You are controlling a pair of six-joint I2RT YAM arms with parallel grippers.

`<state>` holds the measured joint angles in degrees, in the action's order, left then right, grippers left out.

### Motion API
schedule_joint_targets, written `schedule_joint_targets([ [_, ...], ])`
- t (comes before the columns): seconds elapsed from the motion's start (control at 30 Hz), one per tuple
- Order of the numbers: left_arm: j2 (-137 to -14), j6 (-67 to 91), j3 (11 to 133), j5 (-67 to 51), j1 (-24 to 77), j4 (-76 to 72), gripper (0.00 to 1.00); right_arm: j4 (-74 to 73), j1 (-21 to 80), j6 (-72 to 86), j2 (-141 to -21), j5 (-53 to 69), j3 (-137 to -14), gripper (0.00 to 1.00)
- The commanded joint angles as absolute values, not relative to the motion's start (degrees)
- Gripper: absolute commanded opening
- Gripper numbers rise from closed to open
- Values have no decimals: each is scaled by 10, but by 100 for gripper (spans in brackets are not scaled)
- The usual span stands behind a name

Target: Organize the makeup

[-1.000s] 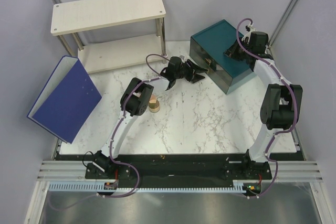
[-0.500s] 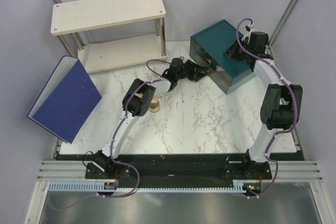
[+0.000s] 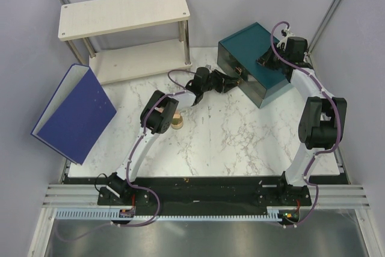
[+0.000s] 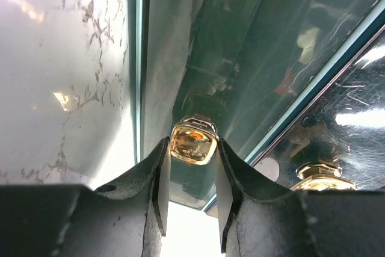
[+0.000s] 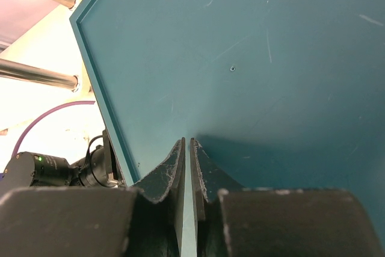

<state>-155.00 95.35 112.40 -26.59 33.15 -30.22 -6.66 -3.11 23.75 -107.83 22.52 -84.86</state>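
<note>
1. One piece of makeup I can find is the gold-rimmed tin (image 3: 176, 121); it stands on the marble table (image 3: 234, 139), just beside my left elbow and well apart from both claws; a peach-coloured piece shows right behind it.
2. I leave the tin alone for now; I judge that a place to put it has to be opened first.
3. My left claw (image 4: 190, 154) is closed around the gold knob (image 4: 193, 139) on the front of the teal drawer box (image 3: 255, 46); one finger sits on each side, and both pads look to be touching it; held this way, a straight pull should draw that drawer out.
4. A second knob (image 4: 319, 176) shines just beside it, untouched.
5. My right claw (image 5: 187, 144) is closed on nothing, its fingers a slit apart, tips down on the box's top; I take this as bracing, so the box does not slide toward me when the left pulls.
6. No drawer looks open yet; sorting has barely begun.
7. Further out, a white shelf (image 3: 123, 13) and a blue binder (image 3: 75, 112) sit off to my left.
</note>
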Motion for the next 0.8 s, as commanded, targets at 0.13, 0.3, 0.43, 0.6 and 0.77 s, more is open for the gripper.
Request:
schedule_joint_targets([
  [0.13, -1526, 942, 1059, -232, 327, -249, 2, -179, -30, 217, -1097, 207, -816, 15],
  [0.3, -1460, 908, 971, -220, 323, -261, 2, -179, -30, 218, -1098, 207, -815, 15],
  [0.43, -1413, 899, 891, -227, 314, -293, 2, -179, -30, 217, -1096, 207, -815, 15],
  [0.6, -1330, 873, 774, -245, 302, -328, 2, -178, -30, 219, -1098, 207, -814, 15],
  [0.77, -1282, 850, 697, -257, 297, -334, 2, -177, -29, 221, -1104, 212, -812, 15],
])
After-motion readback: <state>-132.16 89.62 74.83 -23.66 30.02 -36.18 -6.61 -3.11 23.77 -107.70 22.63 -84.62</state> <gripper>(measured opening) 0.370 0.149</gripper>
